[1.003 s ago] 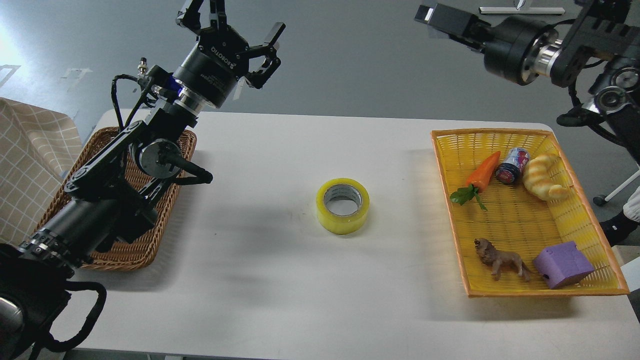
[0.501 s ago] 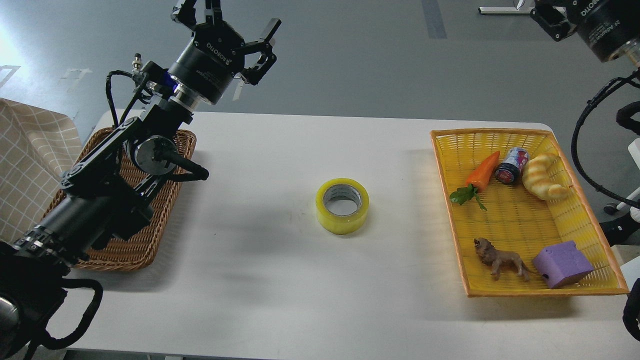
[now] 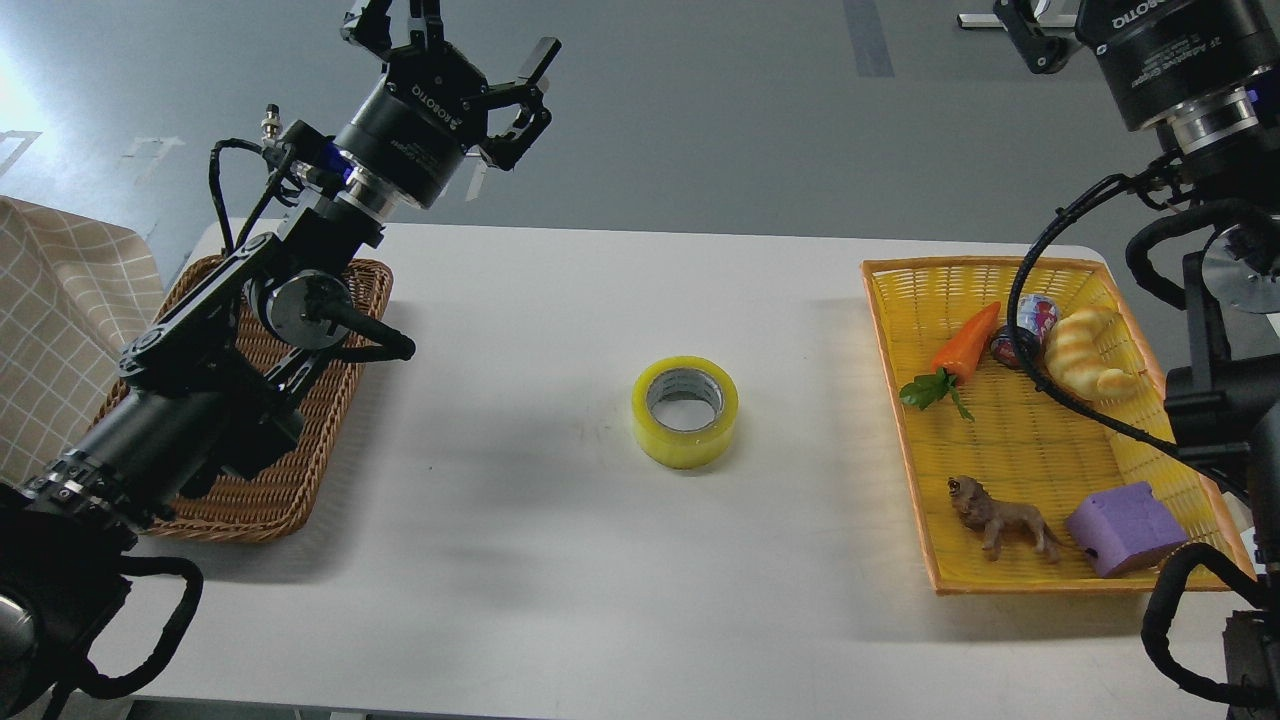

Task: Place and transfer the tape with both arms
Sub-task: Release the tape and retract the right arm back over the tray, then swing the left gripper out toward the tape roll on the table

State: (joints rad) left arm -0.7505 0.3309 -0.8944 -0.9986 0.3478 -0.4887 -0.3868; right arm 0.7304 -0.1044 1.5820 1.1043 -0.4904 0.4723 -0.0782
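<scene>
Tape [image 3: 685, 410] lay flat mid-desk [image 3: 520, 560], left end effector [image 3: 450, 45] hovered released above the desk's far edge, right end effector's state unclear, cropped

I see the tape [image 3: 685, 411] as glossy translucent yellow film around a matt grey core, on a smooth matt white table [image 3: 560, 560]. At nine o'clock sits a rough brown wicker basket [image 3: 300, 470]; at three, a shiny yellow plastic mesh basket [image 3: 1040, 450].
</scene>
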